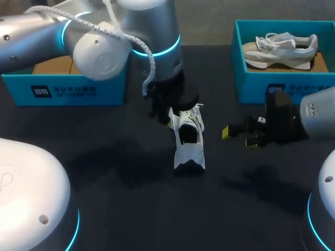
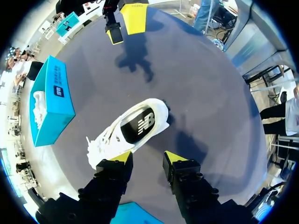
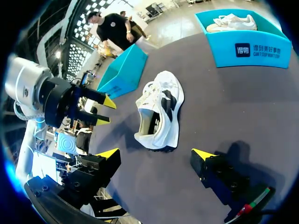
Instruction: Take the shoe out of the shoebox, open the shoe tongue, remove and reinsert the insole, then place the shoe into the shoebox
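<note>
Both jaws open, empty. My left gripper (image 2: 148, 157) sits just behind the shoe (image 2: 154, 112), which stands upright mid-table. My right gripper (image 3: 155, 154) is apart on its right. The insole is hard to make out. The far-right-corner shoebox (image 1: 251, 83), cut off, holds a second shoe (image 1: 282, 46).

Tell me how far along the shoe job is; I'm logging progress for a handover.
Done: the white shoe is out, standing upright on the table. In hand: nothing; the left pincer and right pincer hang near it, both open. Left, as far as shows: tongue, insole out and back, then boxing the shoe.
</note>
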Robot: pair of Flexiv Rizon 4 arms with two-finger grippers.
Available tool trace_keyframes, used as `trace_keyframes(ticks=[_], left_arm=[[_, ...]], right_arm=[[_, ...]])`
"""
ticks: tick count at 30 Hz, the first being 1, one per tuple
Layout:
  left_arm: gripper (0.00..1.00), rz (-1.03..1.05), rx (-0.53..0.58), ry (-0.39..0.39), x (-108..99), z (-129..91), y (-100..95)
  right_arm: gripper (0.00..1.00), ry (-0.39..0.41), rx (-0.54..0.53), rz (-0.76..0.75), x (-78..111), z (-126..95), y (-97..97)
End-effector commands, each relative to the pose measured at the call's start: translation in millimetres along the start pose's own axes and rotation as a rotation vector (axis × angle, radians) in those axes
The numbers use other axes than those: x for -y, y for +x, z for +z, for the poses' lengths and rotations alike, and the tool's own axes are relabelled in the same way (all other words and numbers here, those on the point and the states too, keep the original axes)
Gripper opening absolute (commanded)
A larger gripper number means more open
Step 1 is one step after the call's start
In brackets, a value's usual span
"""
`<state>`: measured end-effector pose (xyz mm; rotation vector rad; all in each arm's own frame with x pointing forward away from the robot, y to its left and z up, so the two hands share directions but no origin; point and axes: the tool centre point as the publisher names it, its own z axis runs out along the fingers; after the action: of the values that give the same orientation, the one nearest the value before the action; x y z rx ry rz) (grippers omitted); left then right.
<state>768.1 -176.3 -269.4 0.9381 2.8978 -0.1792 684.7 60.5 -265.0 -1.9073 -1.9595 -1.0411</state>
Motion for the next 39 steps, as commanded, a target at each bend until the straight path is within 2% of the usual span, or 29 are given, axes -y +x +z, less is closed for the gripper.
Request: trace_keyframes(ticks=[1,2,3,4,5,6,7,9,10,12,13,14,15,17,20,21,22,23,25,26,32,35,39], left_arm=[[0.8,0.002,0.002,0.002,-1.4,-0.7,1.3],[0.98,0.002,0.002,0.002,-1.4,-0.7,1.3],[0.98,0.002,0.002,0.002,-1.4,-0.7,1.3],[0.88,0.002,0.002,0.002,-1.4,-0.7,1.3],[0.54,0.002,0.002,0.002,-1.4,-0.7,1.3],[0.5,0.002,0.002,0.002,-1.4,-0.7,1.3],[0.55,0.002,0.002,0.002,-1.4,-0.7,1.3],[0.53,0.002,0.002,0.002,-1.4,-0.7,1.3],[0.59,0.002,0.002,0.002,-1.4,-0.7,1.3],[0.59,0.002,0.002,0.002,-1.4,-0.7,1.3],[0.67,-0.034,0.009,0.006,-0.8,-0.4,1.9],[0.65,-0.076,0.004,0.008,0.0,-0.4,2.9],[0.47,-0.125,0.006,-0.012,0.3,-0.1,3.9],[0.4,-0.215,0.013,-0.016,4.2,0.9,6.8],[0.43,-0.302,0.021,-0.025,10.6,3.6,9.8],[0.48,-0.321,0.023,-0.031,11.9,4.5,10.5],[0.6,-0.357,0.032,-0.031,14.7,6.5,12.4],[0.6,-0.367,0.027,-0.031,16.7,8.0,13.1],[0.76,-0.402,0.032,-0.025,22.7,12.4,15.0],[0.79,-0.417,0.031,-0.015,25.4,15.1,15.6],[0.83,-0.398,0.005,-0.001,44.9,29.3,20.8],[0.98,-0.376,0.001,-0.011,54.7,38.4,22.6],[0.96,-0.375,-0.004,-0.017,60.0,54.2,23.0]], right_arm=[[1.0,-0.002,0.001,0.0,1.7,-0.3,0.5],[1.0,-0.002,0.001,0.0,1.7,-0.3,0.5],[1.0,-0.002,0.001,0.0,1.7,-0.3,0.5],[1.0,-0.002,0.001,0.0,1.7,-0.3,0.5],[1.0,-0.002,0.001,0.0,1.7,-0.3,0.5],[1.0,-0.002,0.001,0.0,1.7,-0.3,0.5],[1.0,-0.002,0.001,0.0,1.7,-0.3,0.5],[1.0,-0.002,0.001,0.0,1.7,-0.3,0.5],[1.0,-0.002,0.001,0.0,1.7,-0.3,0.5],[1.0,-0.002,0.001,0.0,1.7,-0.3,0.5],[1.0,-0.002,0.001,0.0,1.7,-0.3,0.5],[1.0,-0.002,0.001,0.0,1.7,-0.3,0.5],[1.0,-0.002,0.001,0.0,1.7,-0.3,0.5],[1.0,-0.002,0.001,0.0,1.7,-0.3,0.5],[1.0,-0.002,0.001,0.0,1.7,-0.3,0.5],[1.0,-0.002,0.001,0.0,1.7,-0.3,0.5],[1.0,-0.002,0.001,0.0,1.7,-0.3,0.5],[1.0,-0.002,0.001,0.0,1.7,-0.3,0.5],[1.0,-0.002,0.001,0.0,1.7,-0.3,0.5],[1.0,-0.002,0.001,0.0,1.7,-0.3,0.5],[1.0,-0.002,0.001,0.0,1.7,-0.3,0.5],[1.0,-0.002,0.001,0.0,1.7,-0.3,0.5],[1.0,-0.002,0.001,0.0,1.7,-0.3,0.5]])
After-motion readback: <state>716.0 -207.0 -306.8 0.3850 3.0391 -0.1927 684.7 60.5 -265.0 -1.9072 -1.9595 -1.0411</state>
